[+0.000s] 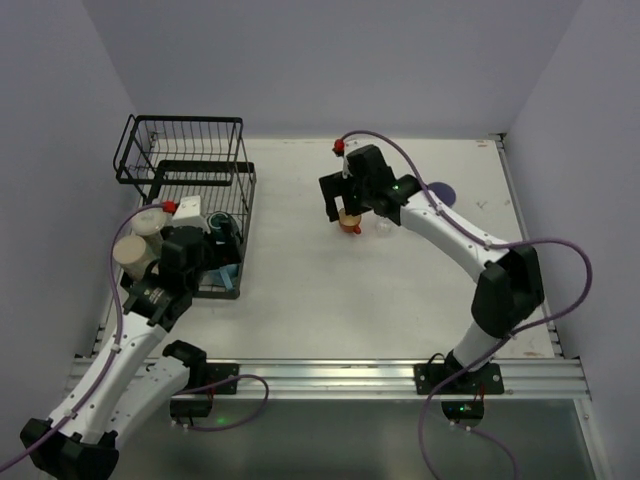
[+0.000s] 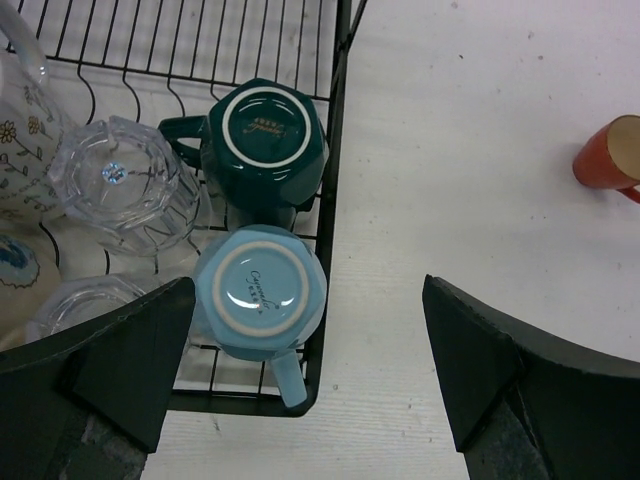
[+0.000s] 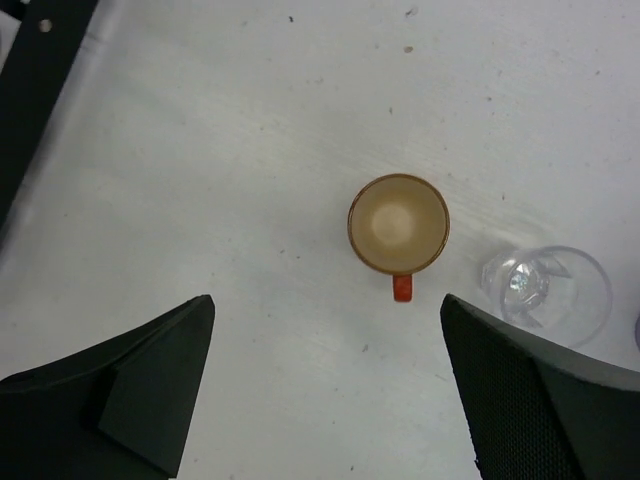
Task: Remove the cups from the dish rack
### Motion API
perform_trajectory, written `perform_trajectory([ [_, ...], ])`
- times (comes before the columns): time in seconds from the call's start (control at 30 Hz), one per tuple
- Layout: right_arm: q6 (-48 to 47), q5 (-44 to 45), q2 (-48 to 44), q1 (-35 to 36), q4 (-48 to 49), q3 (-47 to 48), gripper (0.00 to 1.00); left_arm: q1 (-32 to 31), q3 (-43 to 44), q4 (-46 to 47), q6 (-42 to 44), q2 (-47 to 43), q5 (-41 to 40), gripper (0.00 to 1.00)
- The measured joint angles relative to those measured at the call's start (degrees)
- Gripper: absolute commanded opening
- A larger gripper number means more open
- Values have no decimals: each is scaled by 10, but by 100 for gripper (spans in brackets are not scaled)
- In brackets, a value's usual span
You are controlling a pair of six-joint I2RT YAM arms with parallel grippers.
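The black wire dish rack (image 1: pixel 190 150) stands at the far left. In the left wrist view its lower tray (image 2: pixel 335 120) holds an upturned teal mug (image 2: pixel 265 135), an upturned light blue mug (image 2: pixel 258 290) and two clear glasses (image 2: pixel 125 185). My left gripper (image 2: pixel 309 285) is open and empty above the tray's near right corner, over the light blue mug (image 1: pixel 228 272). My right gripper (image 3: pixel 328 300) is open and empty above the table. The small orange cup (image 3: pixel 398 224) stands upright just beyond it, with a clear glass (image 3: pixel 545 292) to its right.
Two cream cups (image 1: pixel 132 250) sit at the rack's left side. A lavender tumbler (image 1: pixel 440 190) stands behind my right arm. The orange cup also shows in the left wrist view (image 2: pixel 610 152). White walls close in the table on three sides.
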Motion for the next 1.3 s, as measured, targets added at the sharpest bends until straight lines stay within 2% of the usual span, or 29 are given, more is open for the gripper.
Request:
perform_trajectory([
  [0.23,40,-66,-160,8,104,-178,98,0,-2,-4,-45,31,-40,100],
  [0.47,74,-121,-232,12,177,-291,97,0,-2,-3,-69,111,-80,100],
  [0.77,95,-144,-285,12,243,-315,96,0,-13,9,-79,155,-112,100],
  [1.23,98,-154,-285,12,246,-315,96,0,-48,45,-93,198,-109,100],
  [1.3,98,-154,-284,12,247,-315,96,0,-48,51,-93,203,-109,97],
])
